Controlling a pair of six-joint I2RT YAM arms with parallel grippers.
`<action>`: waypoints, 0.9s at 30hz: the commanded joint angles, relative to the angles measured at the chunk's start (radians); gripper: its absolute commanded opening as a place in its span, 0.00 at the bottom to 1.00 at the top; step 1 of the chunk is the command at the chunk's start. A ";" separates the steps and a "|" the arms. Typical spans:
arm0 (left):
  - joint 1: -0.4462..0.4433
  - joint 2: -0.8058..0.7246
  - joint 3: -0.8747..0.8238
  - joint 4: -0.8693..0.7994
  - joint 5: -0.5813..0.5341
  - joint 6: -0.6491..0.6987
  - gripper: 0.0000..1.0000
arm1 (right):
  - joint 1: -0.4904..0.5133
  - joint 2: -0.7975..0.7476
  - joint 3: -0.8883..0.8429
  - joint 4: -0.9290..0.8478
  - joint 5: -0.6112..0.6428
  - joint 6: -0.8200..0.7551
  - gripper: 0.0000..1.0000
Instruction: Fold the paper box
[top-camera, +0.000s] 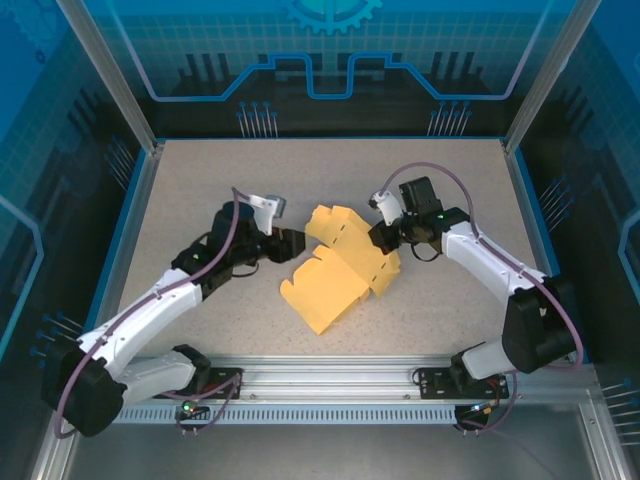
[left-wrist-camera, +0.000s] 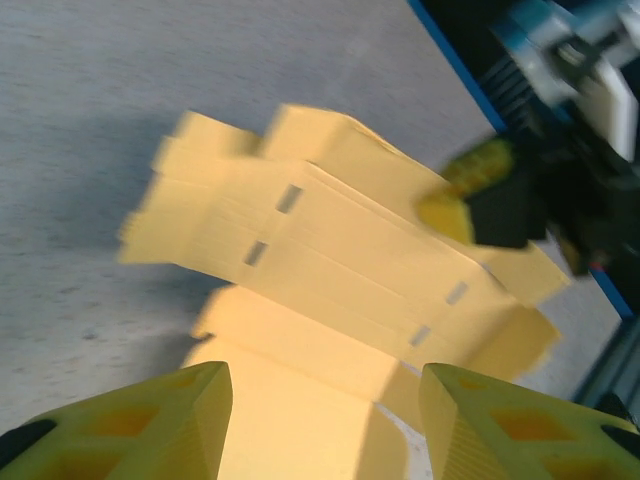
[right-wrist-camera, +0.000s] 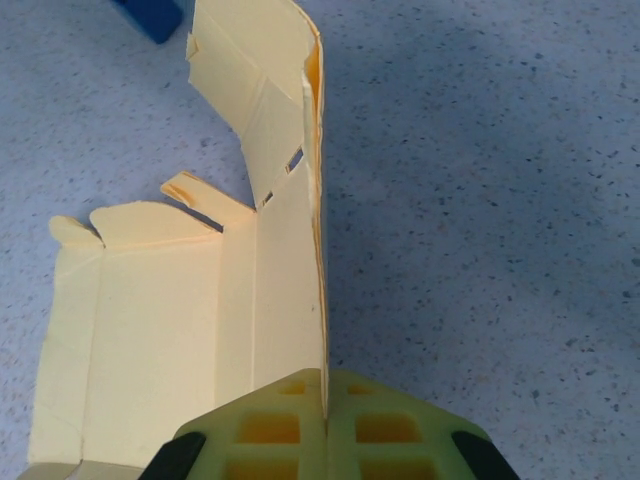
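Jaws, left gripper (top-camera: 290, 243): standing apart with a clear gap, clamped on nothing. In the left wrist view the gripper (left-wrist-camera: 325, 420) sits low in the frame, and a flat yellow panel lies in the gap and beyond it.

Jaws, right gripper (top-camera: 383, 238): pressed together on a thin upright panel of the paper box (top-camera: 335, 275). In the right wrist view the panel's edge runs straight down into the seam of the closed gripper (right-wrist-camera: 325, 420).

Paper box, pale yellow card, partly folded: it lies near the middle of the table (top-camera: 250, 180), between the two grippers. The left gripper is at its left edge and the right gripper at its right side.
- Left wrist view: the paper box (left-wrist-camera: 330, 250) shows long creased panels with small slots. The image is blurred, so finer detail cannot be told.
- Right wrist view: one panel of the paper box (right-wrist-camera: 170, 330) lies flat with rounded tabs at its far end. The gripped panel stands upright beside it and bends over at the far end.

Blue object (right-wrist-camera: 152, 15), small and dark: on the table just beyond the far end of the box.

Table: speckled grey surface with blue edging.

Rail (top-camera: 330, 375), metal: runs along the near edge and carries both arm bases.
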 joint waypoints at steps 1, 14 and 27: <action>-0.075 0.049 -0.058 0.129 -0.078 -0.042 0.54 | -0.020 0.034 0.033 -0.012 0.047 0.038 0.00; -0.270 0.560 -0.008 0.485 -0.135 -0.002 0.36 | -0.044 0.079 0.041 -0.004 0.071 0.042 0.00; -0.281 0.742 0.042 0.532 -0.151 0.047 0.22 | -0.044 0.095 0.036 0.001 0.076 0.036 0.00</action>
